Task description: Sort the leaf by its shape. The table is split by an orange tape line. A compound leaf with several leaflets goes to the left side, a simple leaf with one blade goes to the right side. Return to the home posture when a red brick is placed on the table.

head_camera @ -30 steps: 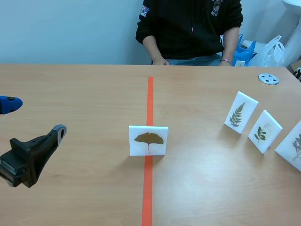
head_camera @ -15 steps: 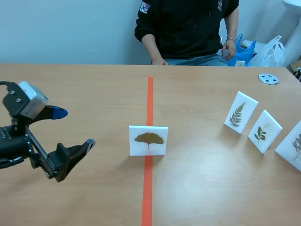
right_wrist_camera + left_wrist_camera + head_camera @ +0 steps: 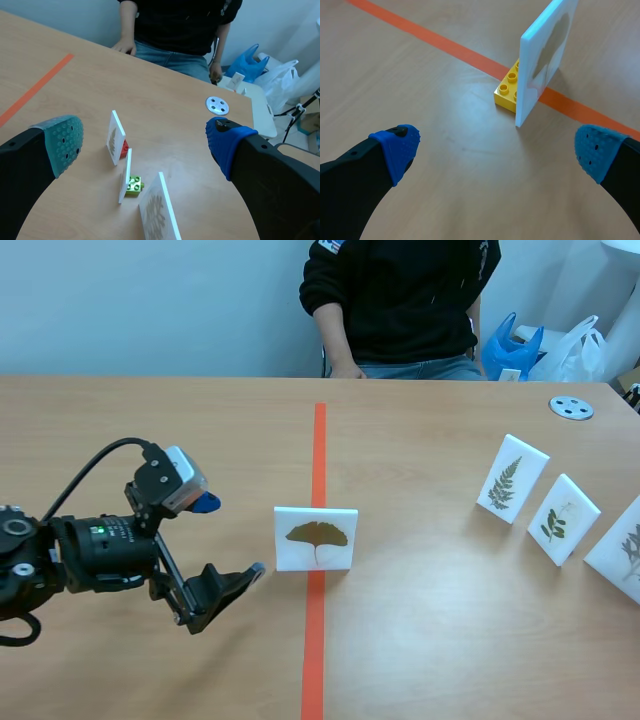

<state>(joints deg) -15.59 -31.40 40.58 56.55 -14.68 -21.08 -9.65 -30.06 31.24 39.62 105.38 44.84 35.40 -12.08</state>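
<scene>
Alignment first: steer left gripper square onto ginkgo leaf card, grip it by its side edges above yellow brick base, lift without tipping. Stands upright on orange tape line, ahead of wide-open, empty jaws, nearer right finger, not yet between them. Same for right gripper: spread wide, holding nothing.

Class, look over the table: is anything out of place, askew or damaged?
Only the fan-leaf card: it stands upright right on the orange tape line, on neither side. Nothing looks toppled, spilled or damaged.
</scene>
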